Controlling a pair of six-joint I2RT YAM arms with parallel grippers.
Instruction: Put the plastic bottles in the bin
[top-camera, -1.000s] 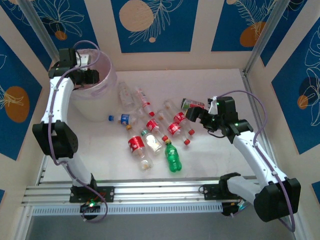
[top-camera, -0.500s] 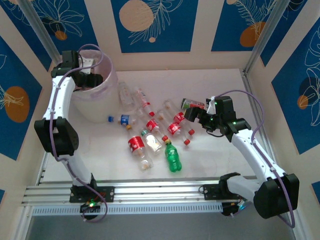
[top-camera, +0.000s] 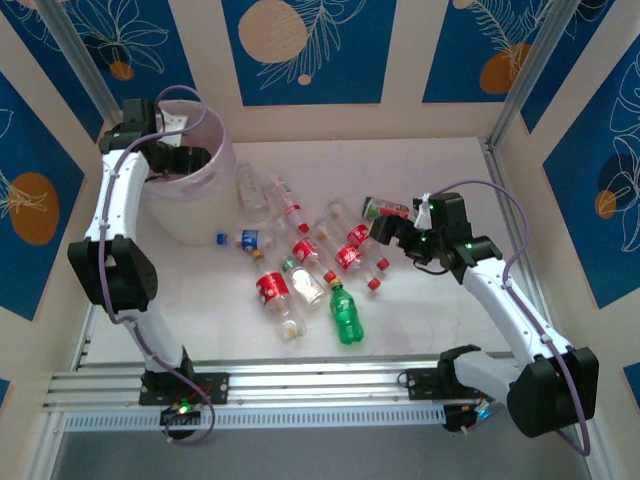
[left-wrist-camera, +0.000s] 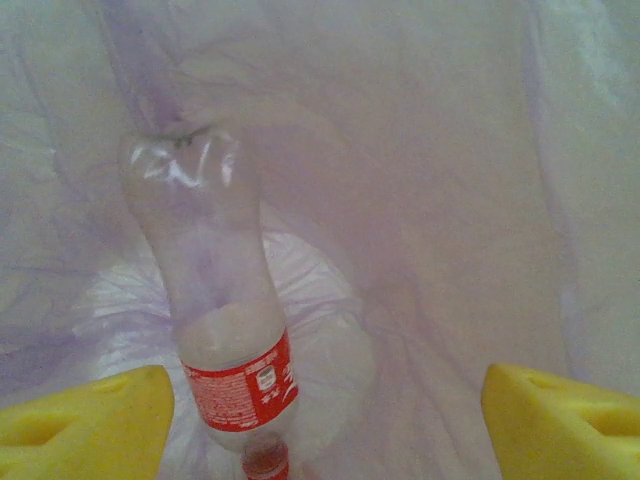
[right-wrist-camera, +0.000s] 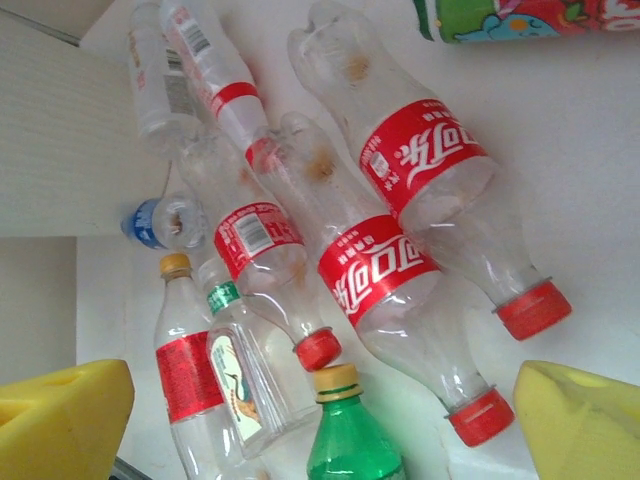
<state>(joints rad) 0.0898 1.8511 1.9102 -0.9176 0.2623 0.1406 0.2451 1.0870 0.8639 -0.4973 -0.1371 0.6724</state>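
Observation:
My left gripper (top-camera: 186, 158) hangs over the mouth of the pale pink bin (top-camera: 190, 215), open. In the left wrist view its yellow fingers (left-wrist-camera: 90, 425) stand wide apart, and a clear red-labelled bottle (left-wrist-camera: 215, 300) sits cap-down against the bin's liner (left-wrist-camera: 440, 200), close to the left finger and free of both. Several plastic bottles (top-camera: 300, 250) lie scattered mid-table, among them a green one (top-camera: 346, 315). My right gripper (top-camera: 385, 230) hovers open over their right side. In the right wrist view, several red-labelled bottles (right-wrist-camera: 375, 265) and the green bottle's neck (right-wrist-camera: 345, 440) lie below my right gripper (right-wrist-camera: 320, 425).
A green and pink labelled container (top-camera: 385, 208) lies just behind the right gripper, also at the top of the right wrist view (right-wrist-camera: 520, 18). Patterned walls enclose the table on three sides. A metal rail (top-camera: 300, 385) runs along the near edge.
The left gripper has opened over the bin and let go of the red-labelled bottle, which now sits inside. The right gripper has stayed over the bottles.

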